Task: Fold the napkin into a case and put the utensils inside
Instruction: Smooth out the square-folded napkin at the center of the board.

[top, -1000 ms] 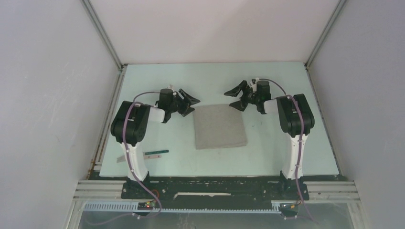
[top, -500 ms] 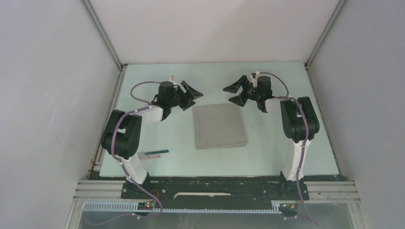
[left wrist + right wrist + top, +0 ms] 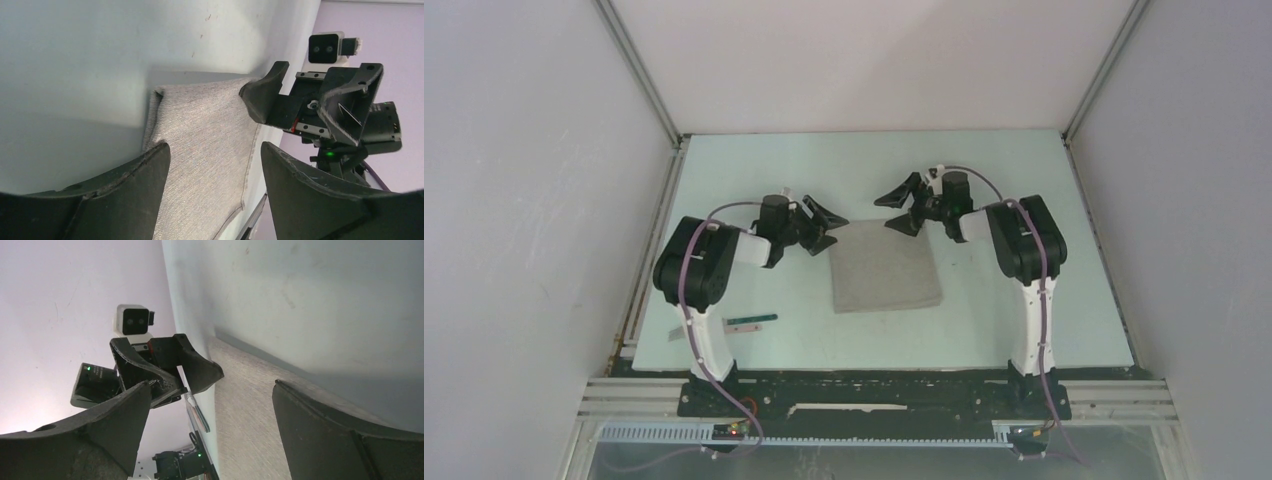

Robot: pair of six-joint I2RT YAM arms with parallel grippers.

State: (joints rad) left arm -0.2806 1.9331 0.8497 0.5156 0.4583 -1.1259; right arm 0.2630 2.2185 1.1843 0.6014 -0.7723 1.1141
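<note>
Grey napkin [image 3: 885, 266]: flat, mid-worktop [image 3: 754, 180] | handling: soft, light, limp, so it will sag when you lift | hold: pinch its far corners low | left hand [image 3: 831, 228]: open, empty, at far-left corner | right hand [image 3: 892, 211]: open, empty, at middle of far edge

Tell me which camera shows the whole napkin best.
Top external: the napkin lies flat, its outline almost fully visible. Left wrist shows only part of it with one corner; right wrist shows only part along one edge.
</note>
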